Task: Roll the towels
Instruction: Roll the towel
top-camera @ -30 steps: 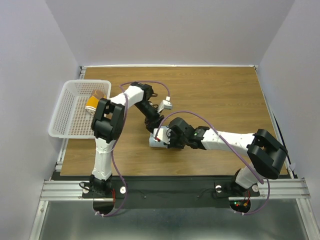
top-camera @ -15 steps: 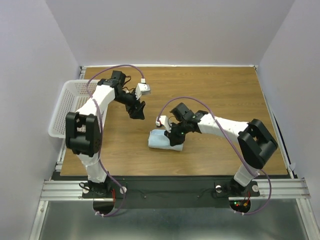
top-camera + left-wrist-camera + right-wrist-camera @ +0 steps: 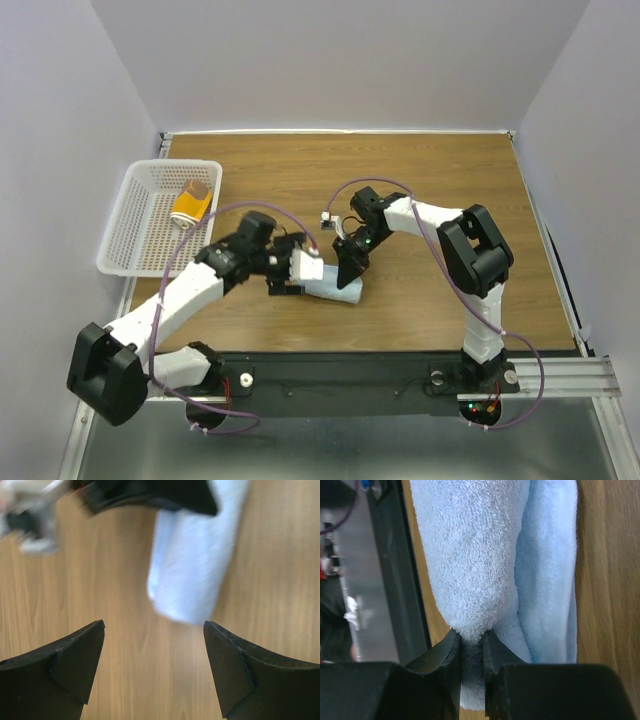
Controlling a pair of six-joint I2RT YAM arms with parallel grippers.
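The light blue towel [image 3: 328,289] lies rolled on the wooden table, near the middle front. My right gripper [image 3: 349,271] is at its right end, shut on a fold of it; the right wrist view shows the jaws [image 3: 471,635] pinching the blue towel [image 3: 470,555]. My left gripper [image 3: 287,283] is open and empty, just left of the roll. In the left wrist view [image 3: 154,625] the blue roll [image 3: 192,565] lies a little ahead of the open fingertips, not touching. A small yellow-and-orange object [image 3: 190,205] lies in the white basket [image 3: 130,215].
The white perforated basket stands at the table's left edge. The right gripper's black body [image 3: 150,495] shows at the top of the left wrist view. The black front rail [image 3: 330,375] runs along the near edge. Bare wood [image 3: 440,180] stretches behind and to the right.
My left arm has swung from the basket side to the front and now points at the left end of the blue roll. My right gripper stays on the roll's right end.
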